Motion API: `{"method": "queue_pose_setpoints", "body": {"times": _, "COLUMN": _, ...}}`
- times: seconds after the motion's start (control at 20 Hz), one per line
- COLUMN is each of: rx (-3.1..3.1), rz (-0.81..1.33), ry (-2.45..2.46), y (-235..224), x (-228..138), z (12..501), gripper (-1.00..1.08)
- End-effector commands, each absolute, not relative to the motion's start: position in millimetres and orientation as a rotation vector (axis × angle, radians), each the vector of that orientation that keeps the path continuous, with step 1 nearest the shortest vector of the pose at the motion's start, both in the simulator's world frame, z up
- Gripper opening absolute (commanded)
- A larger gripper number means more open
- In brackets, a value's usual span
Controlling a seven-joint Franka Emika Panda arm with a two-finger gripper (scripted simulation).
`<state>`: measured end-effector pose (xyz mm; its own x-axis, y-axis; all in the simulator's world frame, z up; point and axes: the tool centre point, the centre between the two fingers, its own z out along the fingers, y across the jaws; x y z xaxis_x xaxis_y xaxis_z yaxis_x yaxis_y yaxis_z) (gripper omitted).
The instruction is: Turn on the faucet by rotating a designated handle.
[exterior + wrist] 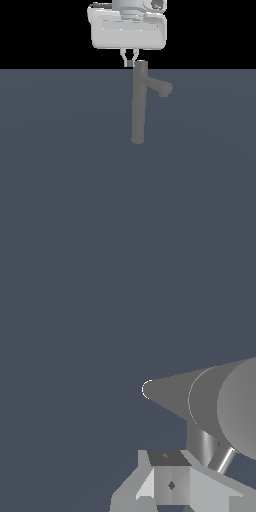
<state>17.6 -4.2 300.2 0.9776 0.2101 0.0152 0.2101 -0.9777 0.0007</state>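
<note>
1. Exterior view: one faucet [138, 102] stands on the dark desk [60, 175], roughly at the desk's middle and towards its far edge. It is a slim grey column with one thick angled spout [161, 87] branching off near the top, towards the exterior view's right
2. Same view: the claw [129, 59] hangs just beside the column's top, on the exterior view's left of the cap. Its two fingertips are close together, with only a narrow gap, and I cannot tell whether anything lies between them. The handle cannot be made out here
3. Wrist view: the faucet column [200, 398] runs away foreshortened, with the spout [201, 442] beneath it. One thin, bright rod, the handle [223, 458], projects close to a claw finger [172, 481]; contact is unclear
4. Judgement: the step is seating on the handle. To do it well, catch the thin rod and not the thick spout, then sweep around the column's axis
5. Count: one faucet, one spout, one handle, one claw
</note>
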Motion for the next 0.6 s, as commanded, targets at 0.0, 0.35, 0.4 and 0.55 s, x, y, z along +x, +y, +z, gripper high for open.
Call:
{"method": "queue_pose_setpoints", "body": {"times": 0.0, "rx": -3.127, "rz": -0.013, "ry": -0.308, "y": -26, "x": 12, "z": 300, "gripper": -1.00}}
{"method": "queue_pose_setpoints", "body": {"times": 0.35, "rx": -3.114, "rz": -0.021, "ry": -0.374, "y": -24, "x": 12, "z": 300, "gripper": -1.00}}
{"method": "queue_pose_setpoints", "body": {"times": 0.4, "rx": -3.115, "rz": -0.020, "ry": -0.368, "y": -30, "x": 14, "z": 300, "gripper": -1.00}}
{"method": "queue_pose_setpoints", "body": {"times": 0.55, "rx": -3.119, "rz": -0.015, "ry": -0.349, "y": -47, "x": 20, "z": 300, "gripper": -1.00}}
